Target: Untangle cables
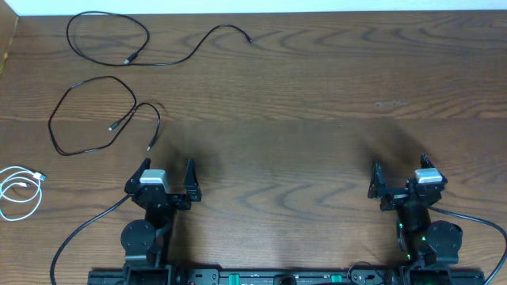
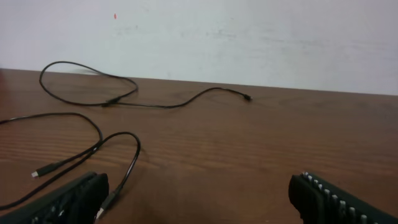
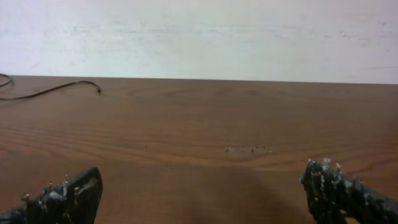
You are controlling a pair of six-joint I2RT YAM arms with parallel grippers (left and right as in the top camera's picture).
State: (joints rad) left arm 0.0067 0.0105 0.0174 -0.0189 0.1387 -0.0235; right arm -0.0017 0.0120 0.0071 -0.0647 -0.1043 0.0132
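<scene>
Three cables lie apart on the left of the tabletop (image 1: 317,95): one black cable (image 1: 230,27) by the far edge, a second black cable (image 1: 52,119) nearer, and the white cable (image 1: 17,184) coiled at the left edge. None crosses another, so the untangling looks finished. The left pincer (image 1: 166,171) and right pincer (image 1: 400,174) sit wide and empty at the near edge, likely parked clear of the work.

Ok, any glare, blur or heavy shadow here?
Overhead: even light, no glare on the table, soft shadows ahead of the left gripper and right gripper. Left wrist: black cables sharp, fingers dark. Right wrist: wall bright, fingers dark.
</scene>
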